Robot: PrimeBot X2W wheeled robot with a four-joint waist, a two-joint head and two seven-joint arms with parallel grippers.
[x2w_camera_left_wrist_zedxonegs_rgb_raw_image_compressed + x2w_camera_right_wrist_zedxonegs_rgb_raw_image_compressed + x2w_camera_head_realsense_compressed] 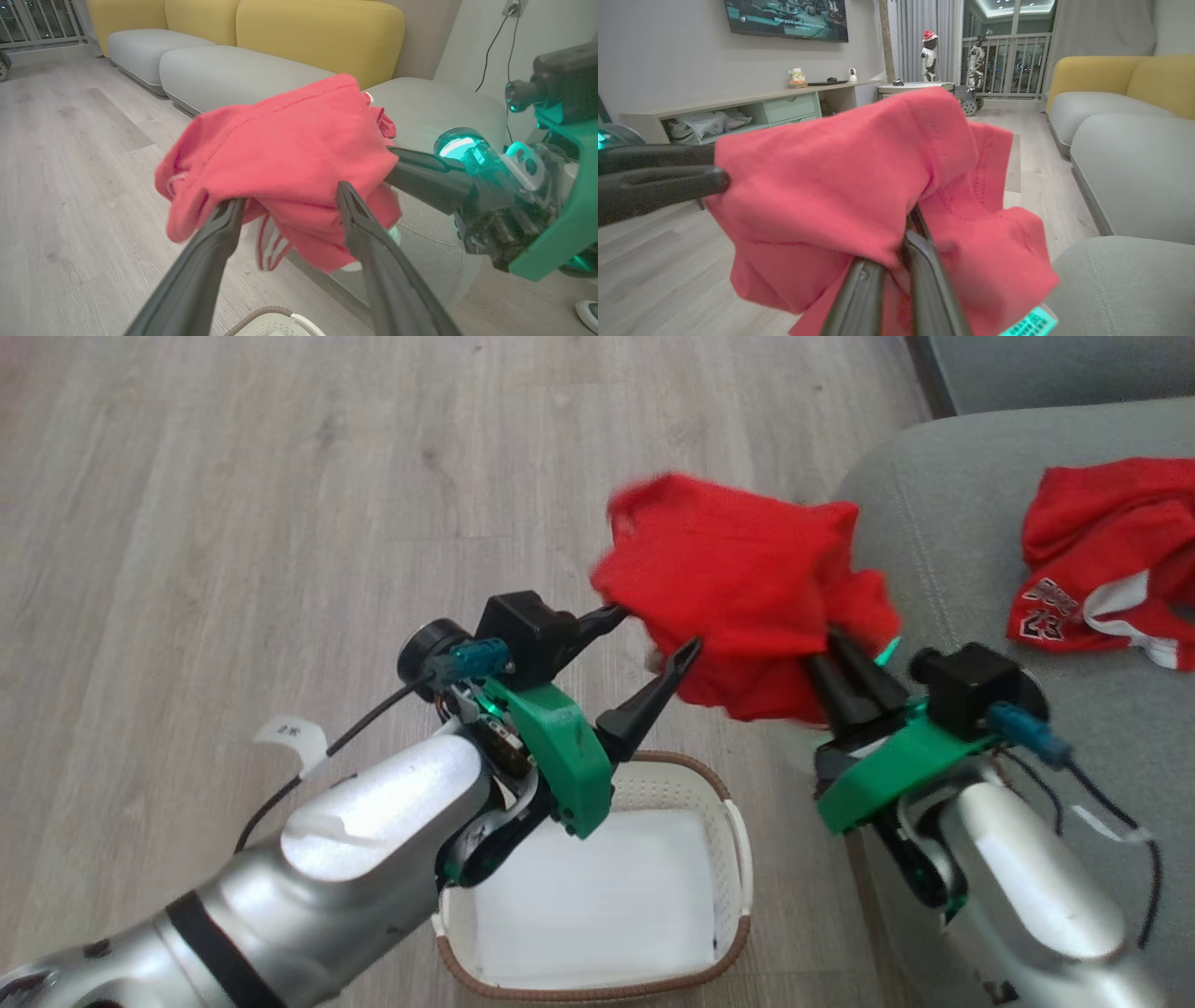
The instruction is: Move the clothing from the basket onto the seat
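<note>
Where garment (pixel 738 579) bunches, right claw (pixel 833 642) tips hide.

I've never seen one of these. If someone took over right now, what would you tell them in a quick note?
Left hand: open, fingers at the plain red garment, not gripping.
Right hand: shut on that garment, holding it in the air beside the seat.
Done: Bulls jersey lies on the seat; basket holds a white sheet.
Left: carry the garment over the seat and release.

Two red garments (pixel 738 597) (pixel 1111 532), two tools (pixel 658 630) (pixel 834 639), one basket (pixel 733 821) — three grey seat cushions (pixel 434 107).
</note>
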